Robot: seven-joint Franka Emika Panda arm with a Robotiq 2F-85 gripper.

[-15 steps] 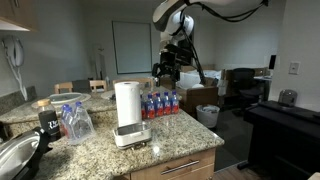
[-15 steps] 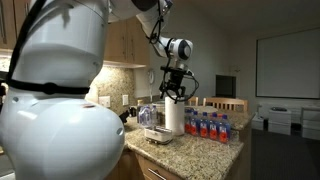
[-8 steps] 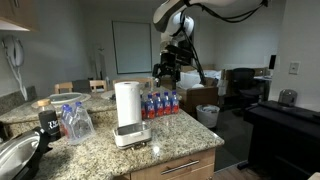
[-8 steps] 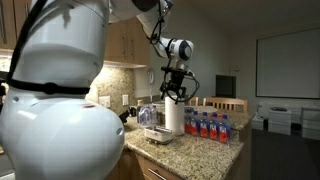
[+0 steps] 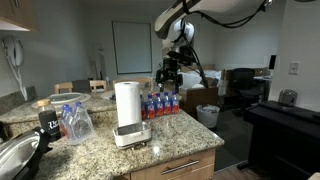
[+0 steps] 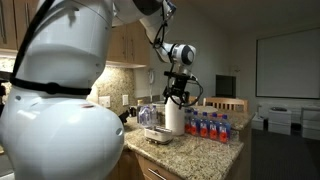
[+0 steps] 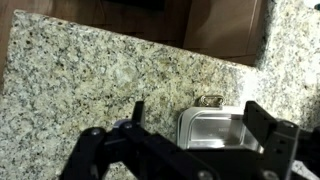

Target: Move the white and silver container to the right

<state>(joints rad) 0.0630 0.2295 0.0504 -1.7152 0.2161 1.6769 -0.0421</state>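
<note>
The white and silver container (image 5: pixel 131 135) sits on the granite counter in front of the tall paper towel roll (image 5: pixel 127 103). It also shows in the other exterior view (image 6: pixel 160 135). In the wrist view it is a shiny silver tub (image 7: pixel 215 131) with a small tab at its far edge, lying between my fingers and well below them. My gripper (image 5: pixel 168 73) hangs open and empty high above the counter, over the water bottles and behind the roll. It shows in both exterior views (image 6: pixel 177 96) and the wrist view (image 7: pixel 198 112).
A pack of red-labelled water bottles (image 5: pixel 160 104) stands behind the roll. A clear bag of bottles (image 5: pixel 75 122), a black bottle (image 5: pixel 47 124) and a metal pan (image 5: pixel 12 156) lie toward one end. The counter edge (image 5: pixel 175 158) is near the container.
My gripper has shifted slightly sideways and a little lower. The container and roll have not moved.
</note>
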